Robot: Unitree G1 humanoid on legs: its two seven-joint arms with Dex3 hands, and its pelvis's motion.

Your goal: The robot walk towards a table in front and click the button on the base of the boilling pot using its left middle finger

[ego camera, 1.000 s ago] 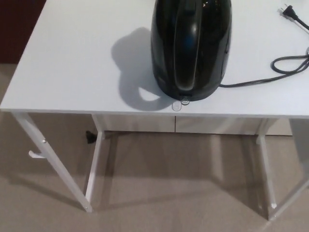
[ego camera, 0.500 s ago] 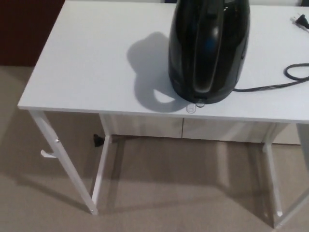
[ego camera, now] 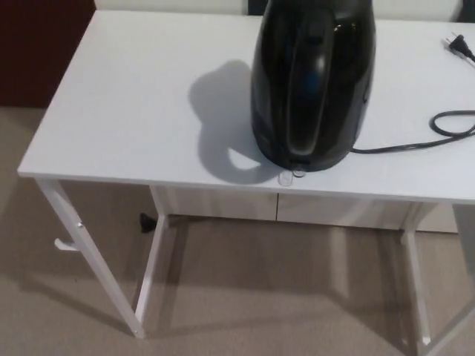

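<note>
Kettle (ego camera: 312,81) sat at the surface's (ego camera: 133,96) six-o'clock edge, button (ego camera: 297,173) protruding; neither hand showed, so finger state unknowable. A misaimed poke could shove it.

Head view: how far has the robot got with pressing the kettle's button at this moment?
Done: it stands near the white table, the black kettle close to the near edge with its handle facing the camera. In hand: nothing; neither hand shows. Left: bring the left hand in and press the small clear switch at the kettle's base. The cord ends in a plug lying on the tabletop.
</note>
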